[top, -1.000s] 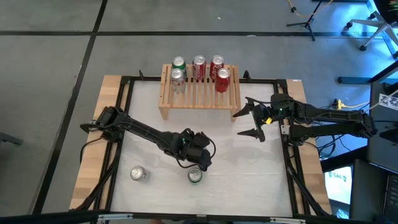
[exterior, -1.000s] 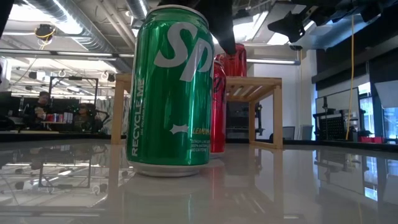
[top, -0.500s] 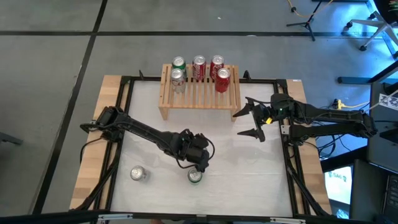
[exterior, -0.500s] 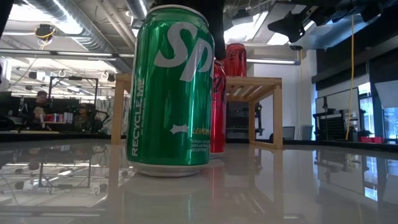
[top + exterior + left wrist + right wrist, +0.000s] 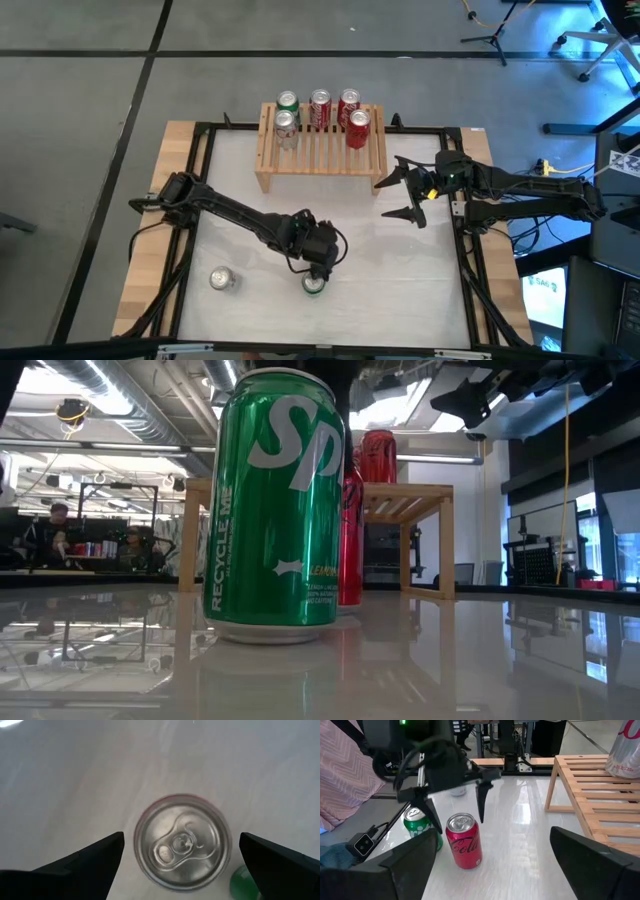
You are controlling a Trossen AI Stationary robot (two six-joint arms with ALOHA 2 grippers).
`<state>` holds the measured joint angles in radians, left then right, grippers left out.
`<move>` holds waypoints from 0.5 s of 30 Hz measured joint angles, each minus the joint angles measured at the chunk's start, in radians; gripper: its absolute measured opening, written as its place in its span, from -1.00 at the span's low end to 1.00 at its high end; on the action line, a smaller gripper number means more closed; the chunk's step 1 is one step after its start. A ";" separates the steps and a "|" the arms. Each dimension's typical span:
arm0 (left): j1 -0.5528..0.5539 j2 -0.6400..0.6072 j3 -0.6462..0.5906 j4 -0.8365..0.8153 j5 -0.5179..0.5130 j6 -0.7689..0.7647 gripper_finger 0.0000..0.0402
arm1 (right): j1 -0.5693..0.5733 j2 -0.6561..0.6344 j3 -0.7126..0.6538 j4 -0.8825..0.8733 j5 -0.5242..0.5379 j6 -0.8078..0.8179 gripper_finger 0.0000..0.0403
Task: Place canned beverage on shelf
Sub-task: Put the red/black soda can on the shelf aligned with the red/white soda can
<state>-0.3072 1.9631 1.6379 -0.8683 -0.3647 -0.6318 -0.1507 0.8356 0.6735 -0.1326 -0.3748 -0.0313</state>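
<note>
Labels: green can (image 5: 275, 500) "RECYCLE ME" | red Coca-Cola can (image 5: 463, 841) | left end effector (image 5: 456, 800) wide above it

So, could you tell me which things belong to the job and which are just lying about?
Job: left gripper, open above the red can; shelf.
Lying about: green can, third can, five shelved cans, idle right gripper by the shelf.

Both arms are dark, jointed tubes with looping black cables; the right gripper (image 5: 404, 190) has thin tapered black fingers (a yellow patch shows near its wrist).
</note>
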 joint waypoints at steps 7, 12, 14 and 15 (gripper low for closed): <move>0.013 0.041 0.001 0.029 0.028 0.034 0.92 | 0.000 0.000 0.000 0.000 0.000 0.000 0.88; 0.019 0.058 0.000 0.045 0.040 0.051 0.92 | 0.000 0.000 0.000 -0.001 0.000 0.000 0.88; 0.021 0.059 0.000 0.044 0.039 0.051 0.92 | 0.000 0.000 0.000 -0.001 0.000 0.000 0.88; 0.021 0.059 0.000 0.047 0.039 0.051 0.92 | 0.000 0.000 0.000 -0.002 0.000 0.000 0.88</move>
<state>-0.2861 2.0216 1.6379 -0.8213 -0.3260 -0.5812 -0.1509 0.8356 0.6735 -0.1350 -0.3748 -0.0315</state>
